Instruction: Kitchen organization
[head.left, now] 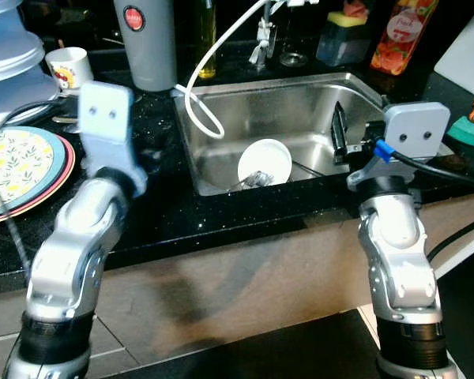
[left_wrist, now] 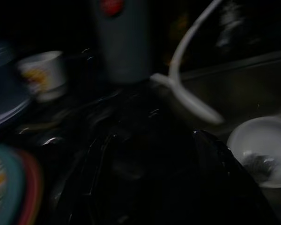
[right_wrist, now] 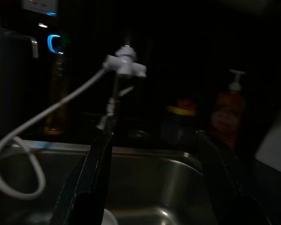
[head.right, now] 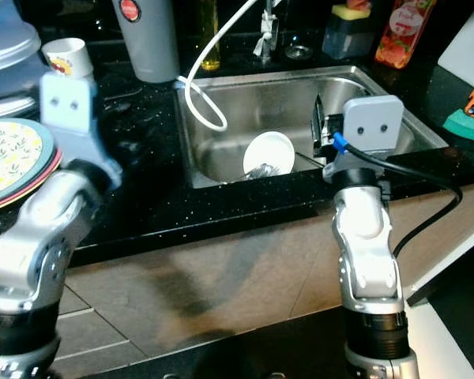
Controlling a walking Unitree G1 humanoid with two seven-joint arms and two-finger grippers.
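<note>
A white bowl (head.left: pixel 265 162) lies tilted in the steel sink (head.left: pixel 221 170), with a small metal utensil (head.left: pixel 257 180) at its lower rim. My right gripper (head.left: pixel 340 134) hangs over the right side of the sink, to the right of the bowl, open and holding nothing; its two dark fingers (right_wrist: pixel 91 183) stand well apart. My left gripper (left_wrist: pixel 154 164) hovers over the black counter between the patterned plates (head.left: pixel 16 162) and the sink. It is open and empty. A white mug (head.left: pixel 69 67) stands behind the plates.
A white hose (head.left: pixel 205 87) loops from the tap into the sink. A grey flask (head.left: pixel 150 43), an oil bottle (head.left: pixel 207 39), a sponge holder (head.left: pixel 344 39) and a red bottle (head.left: pixel 403 31) line the back. Pale stacked containers (head.left: pixel 8 55) stand far left.
</note>
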